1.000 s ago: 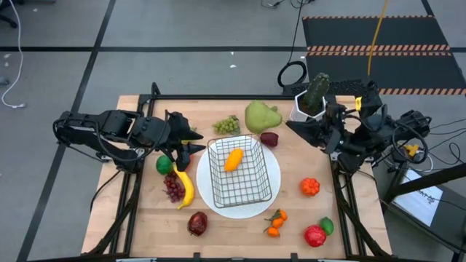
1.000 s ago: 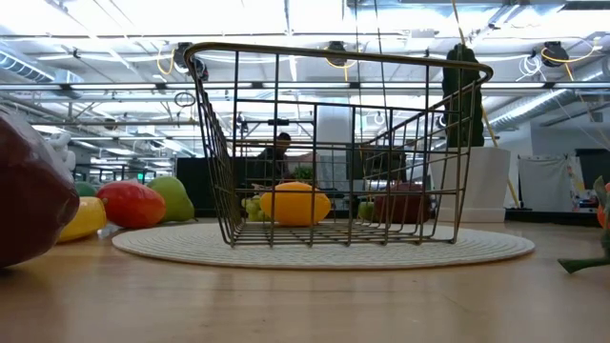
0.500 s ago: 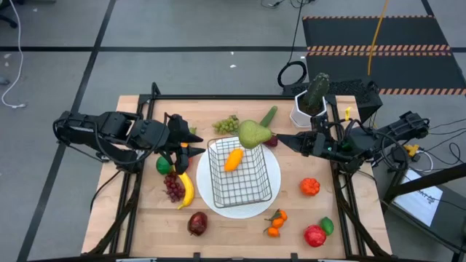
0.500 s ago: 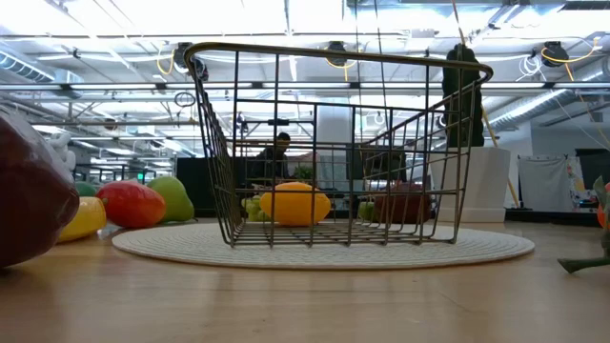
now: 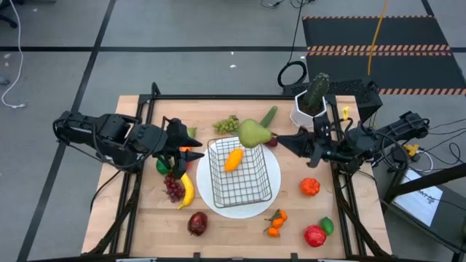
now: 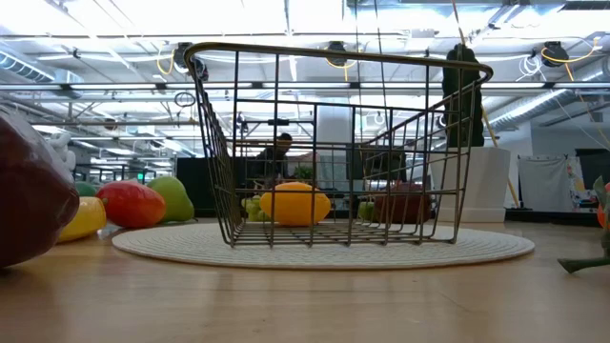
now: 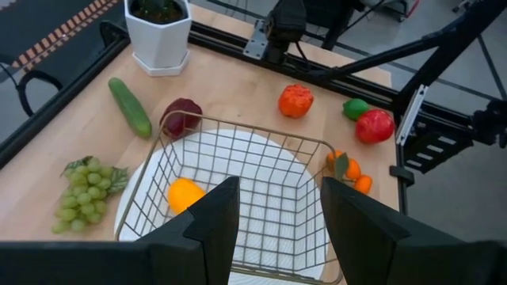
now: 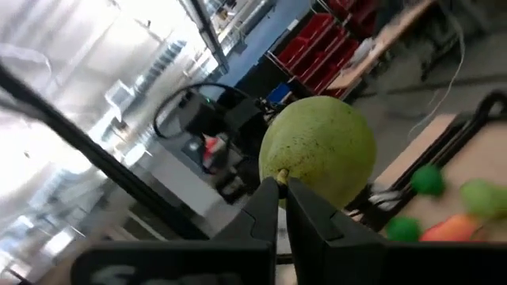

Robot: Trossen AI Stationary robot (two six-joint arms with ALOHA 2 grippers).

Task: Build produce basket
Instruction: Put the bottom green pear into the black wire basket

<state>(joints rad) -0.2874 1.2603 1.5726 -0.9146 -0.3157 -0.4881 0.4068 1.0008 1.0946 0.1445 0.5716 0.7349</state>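
Pear held over the basket's far rim; left arm waits beside it.

Going left to right: the left gripper (image 5: 191, 148) hovers at the basket's 9 o'clock, fingers (image 7: 212, 222) spread apart and empty, above a banana (image 5: 186, 188) and purple grapes (image 5: 173, 188). The wire basket (image 5: 241, 171) sits on a white plate (image 5: 272, 191) at table centre, an orange-yellow fruit (image 5: 233, 159) inside. At its 12 o'clock a green pear (image 5: 253, 132) hangs at the rim, pinched by its stem in the right gripper (image 8: 278, 207), which reaches in from 3 o'clock with fingers together. Green grapes (image 5: 226, 124) lie at 11 o'clock.
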